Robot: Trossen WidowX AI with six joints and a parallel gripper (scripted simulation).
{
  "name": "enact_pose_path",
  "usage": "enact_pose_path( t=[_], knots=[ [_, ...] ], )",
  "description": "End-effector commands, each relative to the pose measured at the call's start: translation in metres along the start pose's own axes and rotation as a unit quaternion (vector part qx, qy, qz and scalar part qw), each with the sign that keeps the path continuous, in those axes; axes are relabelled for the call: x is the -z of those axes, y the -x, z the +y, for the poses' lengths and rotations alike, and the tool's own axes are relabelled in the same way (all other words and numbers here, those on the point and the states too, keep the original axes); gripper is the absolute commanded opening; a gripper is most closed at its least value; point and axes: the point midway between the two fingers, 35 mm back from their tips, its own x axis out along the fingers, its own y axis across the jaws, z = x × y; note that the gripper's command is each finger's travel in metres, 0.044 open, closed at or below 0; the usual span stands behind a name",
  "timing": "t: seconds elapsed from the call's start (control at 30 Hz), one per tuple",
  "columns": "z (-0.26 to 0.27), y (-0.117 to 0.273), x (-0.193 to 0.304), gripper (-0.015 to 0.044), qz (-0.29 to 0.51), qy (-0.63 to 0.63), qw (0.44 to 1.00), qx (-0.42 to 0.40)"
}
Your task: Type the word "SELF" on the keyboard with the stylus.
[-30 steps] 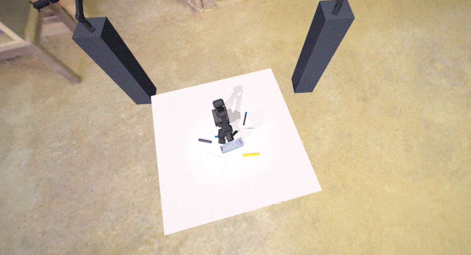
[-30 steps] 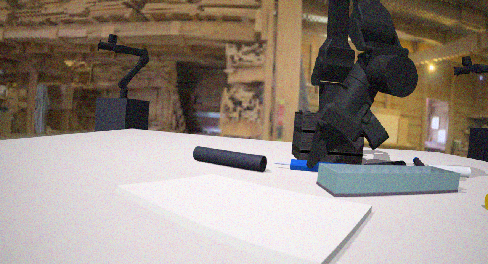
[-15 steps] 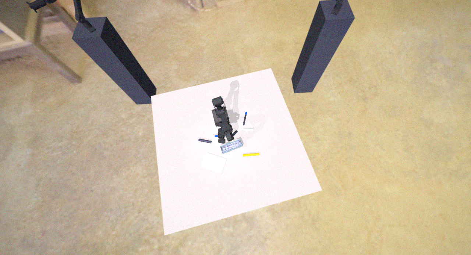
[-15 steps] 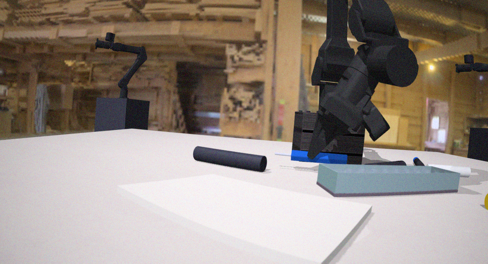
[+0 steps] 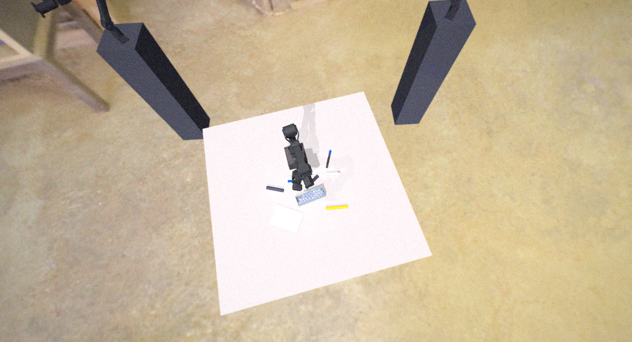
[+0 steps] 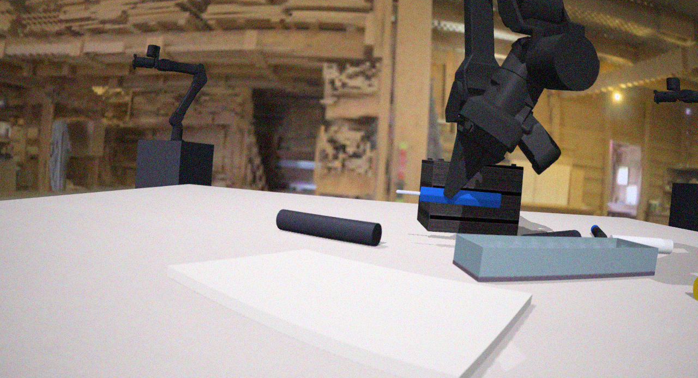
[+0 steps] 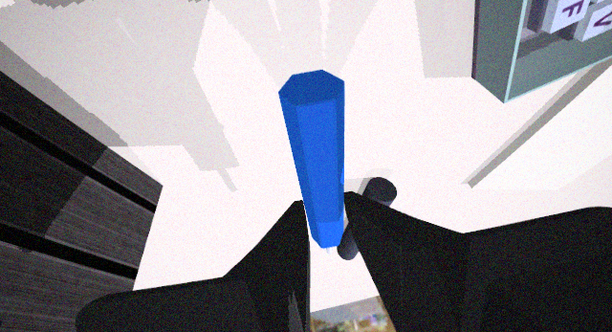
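Note:
The stylus (image 6: 480, 199) (image 7: 321, 155) has a blue six-sided body and a thin white tip. It is held roughly level above the desk, and its tip points left in the exterior view. My gripper (image 6: 451, 195) (image 7: 324, 205) is shut on the blue body. In the top view the stylus's blue end (image 5: 290, 181) shows beside the arm. The keyboard (image 5: 311, 196) (image 6: 566, 261) lies on the desk, inside a teal walled frame. In the wrist view its F key (image 7: 569, 11) shows at the top right. The other keys are mostly out of that view.
A dark cylinder (image 5: 274, 189) (image 6: 328, 227) lies left of the keyboard. A white slab (image 5: 286, 218) (image 6: 351, 303) lies in front. A yellow stick (image 5: 336, 207), a white cylinder (image 6: 644, 244), a blue-ended dark pen (image 5: 328, 159) and another dark cylinder (image 6: 556, 233) lie around. A dark drawer box (image 6: 468, 224) stands behind.

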Motion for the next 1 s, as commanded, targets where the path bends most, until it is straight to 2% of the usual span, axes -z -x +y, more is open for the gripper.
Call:
enact_pose_path(
  t=[0.0,0.47,0.97],
  knots=[
    [-0.005,0.003,-0.004,0.0000,0.004,-0.040,0.999,0.024],
    [-0.026,0.023,-0.029,0.0000,-0.020,-0.239,0.961,0.138],
    [-0.039,0.053,-0.058,0.0000,-0.115,-0.439,0.861,0.231]
  ],
)
